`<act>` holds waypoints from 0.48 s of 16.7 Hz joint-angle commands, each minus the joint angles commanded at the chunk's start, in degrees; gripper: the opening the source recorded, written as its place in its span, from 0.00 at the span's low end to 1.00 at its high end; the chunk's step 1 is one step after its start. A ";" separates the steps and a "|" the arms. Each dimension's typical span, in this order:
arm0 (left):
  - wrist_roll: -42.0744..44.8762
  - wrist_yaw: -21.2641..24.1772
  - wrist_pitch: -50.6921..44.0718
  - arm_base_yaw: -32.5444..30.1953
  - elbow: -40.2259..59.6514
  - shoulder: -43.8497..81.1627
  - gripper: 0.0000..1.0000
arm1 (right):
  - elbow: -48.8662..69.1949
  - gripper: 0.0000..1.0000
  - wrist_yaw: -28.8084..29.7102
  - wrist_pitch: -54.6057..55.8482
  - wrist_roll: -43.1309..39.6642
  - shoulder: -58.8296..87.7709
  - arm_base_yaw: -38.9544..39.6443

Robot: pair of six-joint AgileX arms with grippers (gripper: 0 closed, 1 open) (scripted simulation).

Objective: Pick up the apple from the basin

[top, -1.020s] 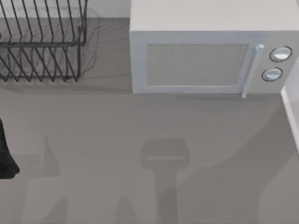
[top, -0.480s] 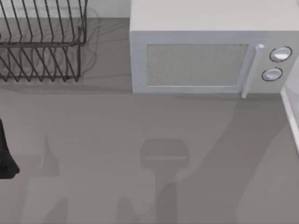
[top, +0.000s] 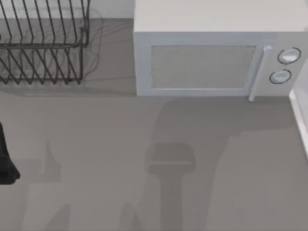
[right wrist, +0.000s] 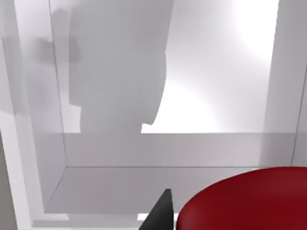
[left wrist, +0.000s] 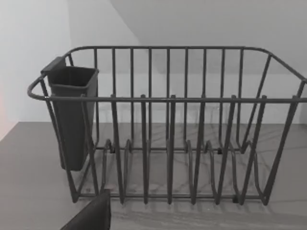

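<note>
Right wrist view: the right gripper [right wrist: 160, 215] hangs over the pale basin [right wrist: 158, 148], one dark fingertip poking up at the lower edge of the picture just beside the apple [right wrist: 244, 201] — a glossy, evenly red round fruit that is close under the camera, above the basin's white walls; whether the finger touches the fruit cannot be told. A soft shadow of the arm falls across the basin's floor. The top view looks down on the grey table [top: 96, 144], with a white microwave [top: 211, 62] at the back and a dark wire dish rack [top: 43, 43] at the back left; the left arm [top: 6, 159] sits parked at the table's left edge. From the left wrist view the rack faces the camera with a dark cutlery cup [left wrist: 72, 115] hooked on one end — a dark corner of the left gripper [left wrist: 91, 215] juts in below.
</note>
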 joint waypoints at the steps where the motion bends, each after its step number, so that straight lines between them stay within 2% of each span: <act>1: 0.00 0.00 0.00 0.00 0.00 0.00 1.00 | 1.06 0.00 0.00 -1.09 0.01 -0.44 0.01; 8: 0.00 0.00 0.00 0.00 0.00 0.00 1.00 | 1.63 0.00 -0.13 -1.34 0.80 -0.94 0.95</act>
